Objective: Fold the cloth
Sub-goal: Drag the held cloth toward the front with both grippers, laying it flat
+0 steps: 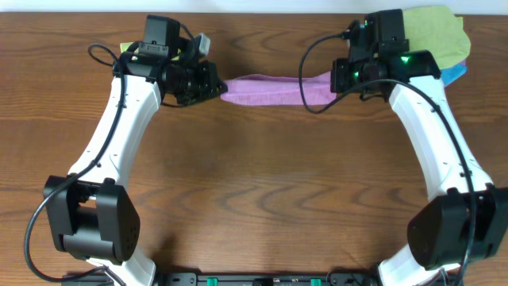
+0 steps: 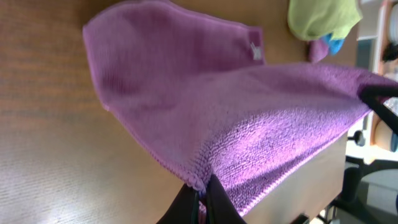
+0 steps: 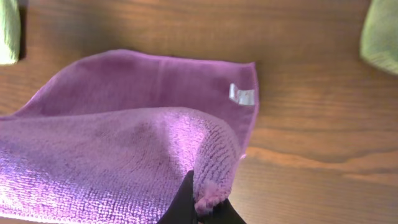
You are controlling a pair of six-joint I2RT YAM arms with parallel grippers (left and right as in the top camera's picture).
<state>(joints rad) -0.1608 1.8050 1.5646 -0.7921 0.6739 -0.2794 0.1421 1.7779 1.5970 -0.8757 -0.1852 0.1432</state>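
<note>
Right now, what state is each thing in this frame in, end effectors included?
cloth: one edge lifted by two corners, tagged edge lying on the table
left end effector: shut on one cloth corner
right end effector: shut on the other corner
lime-green cloth: crumpled, untouched
blue cloth: only a corner shows beside the lime-green cloth

the cloth (image 3: 124, 149) is nubby matt terry, the table (image 3: 311, 93) smooth grained wood.
</note>
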